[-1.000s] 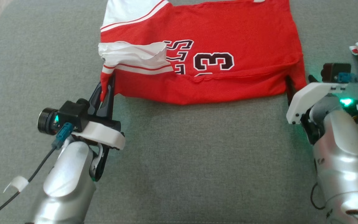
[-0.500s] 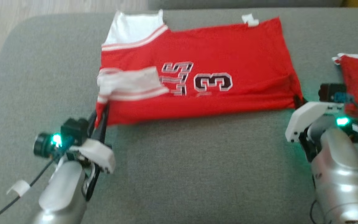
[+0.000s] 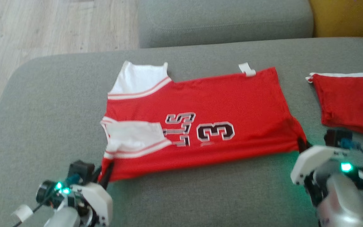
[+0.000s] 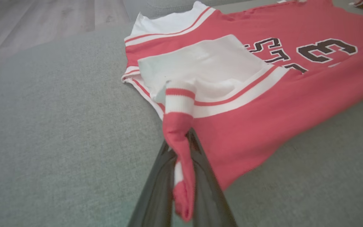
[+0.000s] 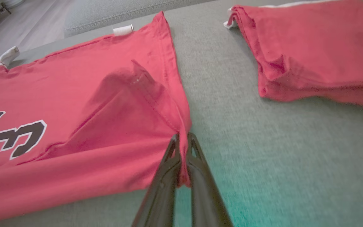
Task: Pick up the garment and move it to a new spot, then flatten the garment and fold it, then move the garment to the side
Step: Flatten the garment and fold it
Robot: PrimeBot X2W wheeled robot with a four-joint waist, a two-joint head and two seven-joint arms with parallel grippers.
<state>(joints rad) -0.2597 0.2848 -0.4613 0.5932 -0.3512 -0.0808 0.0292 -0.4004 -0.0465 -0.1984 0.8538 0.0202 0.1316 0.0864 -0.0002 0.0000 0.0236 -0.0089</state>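
The head camera is looking down from high up at the red cloth jersey with white sleeves [image 3: 219, 101]. The left wrist camera is sitting low and close at the jersey's sleeve corner, looking across it. The right wrist camera is doing the same at the jersey's other near corner. All three are showing its dark number 3 [image 3: 215, 131].

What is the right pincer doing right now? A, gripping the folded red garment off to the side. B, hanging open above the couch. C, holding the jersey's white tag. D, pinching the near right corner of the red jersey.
D: in the right wrist view the right pincer is shut on a corner of the red jersey, while the folded red garment lies apart on the couch.
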